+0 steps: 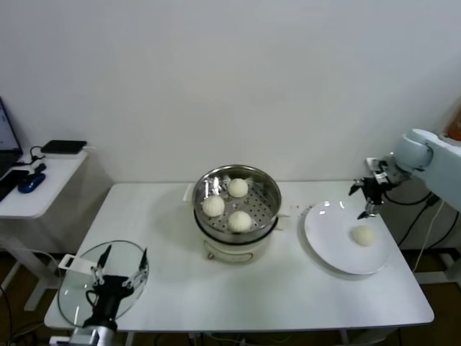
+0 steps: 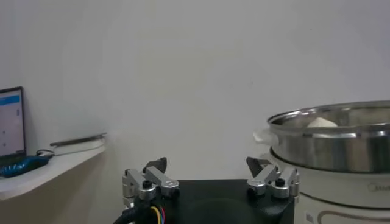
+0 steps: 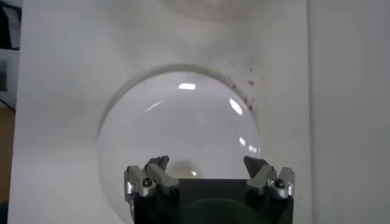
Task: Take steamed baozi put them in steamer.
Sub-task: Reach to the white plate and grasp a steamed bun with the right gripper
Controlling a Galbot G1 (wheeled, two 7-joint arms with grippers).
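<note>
The steamer stands mid-table on its white pot base. Three steamed baozi lie inside it: one at the back, one on the left and one at the front. A fourth baozi rests on the white plate to the right. My right gripper hangs open above the plate's far edge, behind that bun, with nothing in it. The right wrist view shows the plate beyond the spread jaws of the right gripper. My left gripper is parked open at the front left. In the left wrist view the steamer shows a bun top.
A round glass lid lies at the table's front-left corner under the left gripper. A side table on the left carries a mouse, a black box and a laptop. Cables hang off the right edge beside the right arm.
</note>
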